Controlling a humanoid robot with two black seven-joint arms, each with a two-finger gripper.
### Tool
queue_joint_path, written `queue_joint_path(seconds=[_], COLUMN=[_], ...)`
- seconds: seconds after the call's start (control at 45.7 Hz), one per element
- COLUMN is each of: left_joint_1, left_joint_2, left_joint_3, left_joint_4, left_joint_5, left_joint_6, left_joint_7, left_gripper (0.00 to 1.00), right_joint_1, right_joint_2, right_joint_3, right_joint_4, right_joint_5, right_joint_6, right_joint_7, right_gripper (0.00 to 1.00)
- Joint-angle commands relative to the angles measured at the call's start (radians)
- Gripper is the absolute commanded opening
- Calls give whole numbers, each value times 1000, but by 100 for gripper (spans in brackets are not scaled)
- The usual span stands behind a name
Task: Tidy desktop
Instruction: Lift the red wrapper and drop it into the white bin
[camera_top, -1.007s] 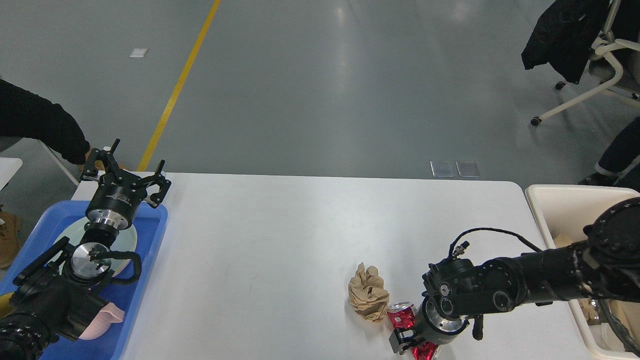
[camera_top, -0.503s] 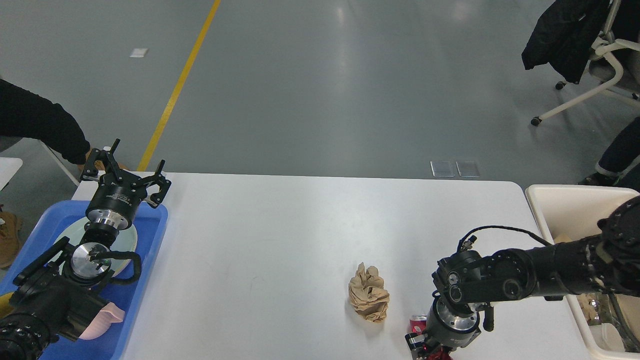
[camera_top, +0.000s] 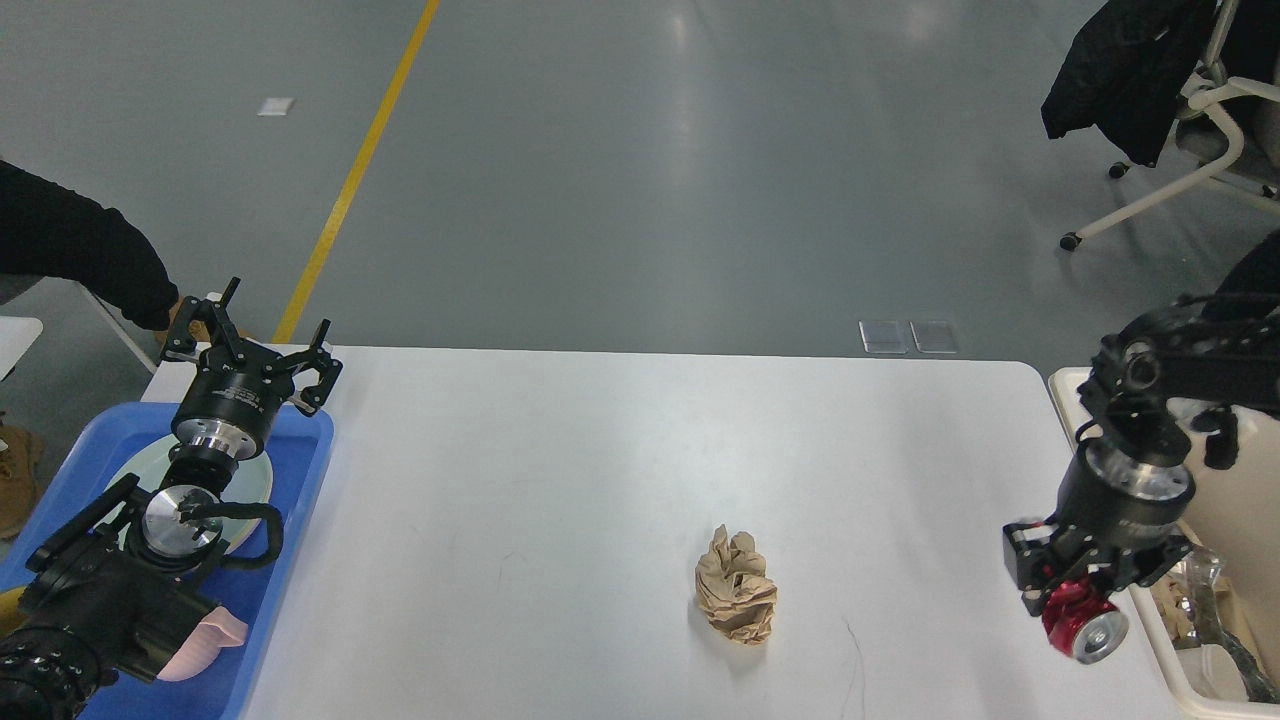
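The table, a wide white top, carries only one loose piece of litter on its bare middle: a crumpled wad of brown paper, lying near the front edge and right of centre. A crushed red can is already off the surface, grasped between the fingers of the right gripper, which points downward over the table's right edge. The can's long axis tilts down and to the right, its silver end facing the near right corner. Just beside it to the right stands the cream bin, its rim touching or nearly touching the table's edge; the can hangs not quite over the opening, so the coming move is, in my judgement, a short carry rightward before letting go.

The paper wad lies well to the left of those fingers, yet the right arm is plainly the nearer one to it. The left gripper hovers far off at the far left corner, above a blue tray, its fingers spread and holding nothing.
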Motion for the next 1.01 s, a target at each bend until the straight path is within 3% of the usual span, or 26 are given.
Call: queue_joint_path(seconds=[0.0,0.131,0.35,0.656,0.788,0.985], left_joint_1=[0,0,0,0,0,0], left_joint_2=[0,0,0,0,0,0], left_joint_3=[0,0,0,0,0,0], left_joint_4=[0,0,0,0,0,0], left_joint_5=[0,0,0,1,0,0], left_joint_6=[0,0,0,0,0,0], left_joint_7=[0,0,0,0,0,0], left_gripper=[96,96,96,96,96,96], right_joint_1=[215,422,599,624,540,195], right_joint_2=[-53,-36,14,14,-4,-32], right_joint_3=[-111,-223,-294,-297,-346,-349], right_joint_4=[-2,-3,-8,-35,-237,-652], right_joint_5=[5,8,61,57,45,45], right_joint_6=[3,3,3,3,3,3], right_joint_7=[1,5,3,0,-2,-3], right_gripper=[0,0,0,0,0,0])
